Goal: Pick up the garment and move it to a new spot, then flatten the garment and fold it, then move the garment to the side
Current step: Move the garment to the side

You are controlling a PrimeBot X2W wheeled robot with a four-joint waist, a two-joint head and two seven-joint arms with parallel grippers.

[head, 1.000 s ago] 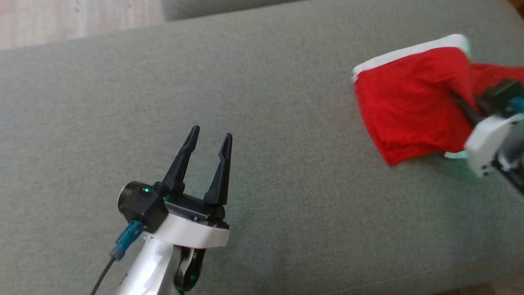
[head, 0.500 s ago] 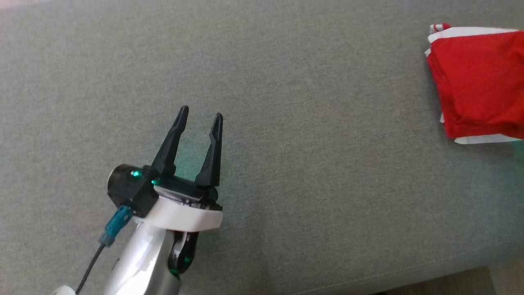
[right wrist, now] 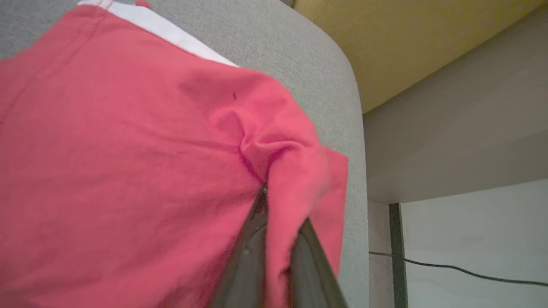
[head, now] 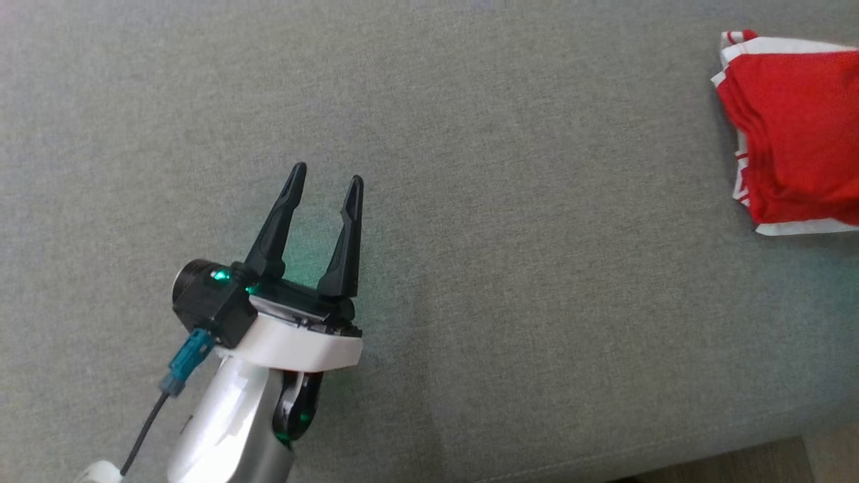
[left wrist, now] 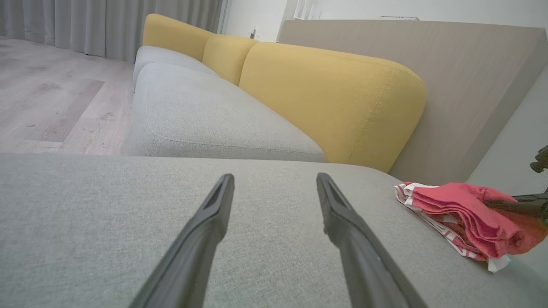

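garment (head: pixel 792 127): thin red cloth with white banding, folded in soft stacked layers. it lies at the right end of the grey seat (head: pixel 537 268), close to the rounded edge. right gripper (right wrist: pixel 278 214): fingers drawn together, pinching a puckered fold of the red cloth. left gripper (head: pixel 327 173): fingers parted, empty, over bare woven seat, well apart from the garment. room: padded yellow backrest (left wrist: pixel 334 98), pale wood floor (left wrist: pixel 51 102), grey curtains (left wrist: pixel 85 21), thin black cable (right wrist: pixel 462 269).

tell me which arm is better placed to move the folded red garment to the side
Right. The right gripper is closed on a pinch of the garment at the right end of the cushion, while the left gripper hangs open over bare fabric, well apart from it.
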